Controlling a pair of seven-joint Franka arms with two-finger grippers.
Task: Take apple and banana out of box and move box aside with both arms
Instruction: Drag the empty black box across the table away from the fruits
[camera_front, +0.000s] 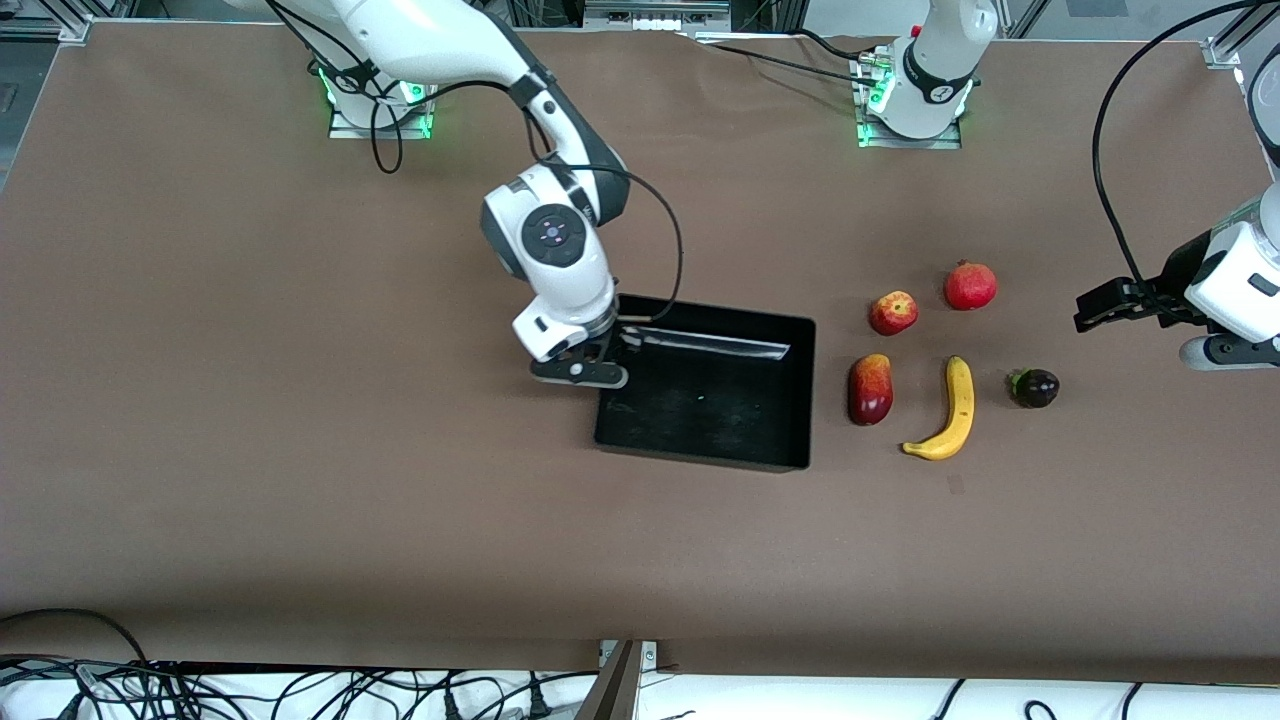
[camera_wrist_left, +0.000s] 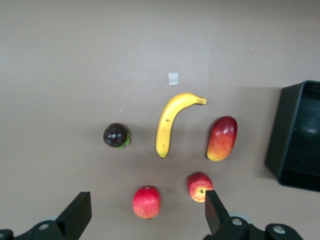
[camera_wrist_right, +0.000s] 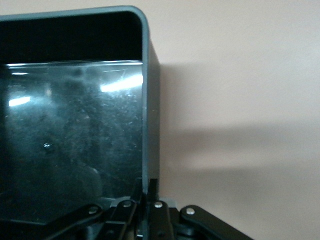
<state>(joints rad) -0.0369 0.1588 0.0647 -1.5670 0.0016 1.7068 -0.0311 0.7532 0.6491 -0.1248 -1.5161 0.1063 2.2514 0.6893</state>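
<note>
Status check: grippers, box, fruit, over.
Right gripper shut on box wall at the right arm's end. Left gripper open, up over the apple. Banana untouched on table, box empty. Nothing blocking.

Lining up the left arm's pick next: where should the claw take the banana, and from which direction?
Grip the banana across its thick middle, coming straight down from above. It lies flat and apart from the mango and the dark fruit, so both sides are free. The left claw is open above the fruits.
</note>
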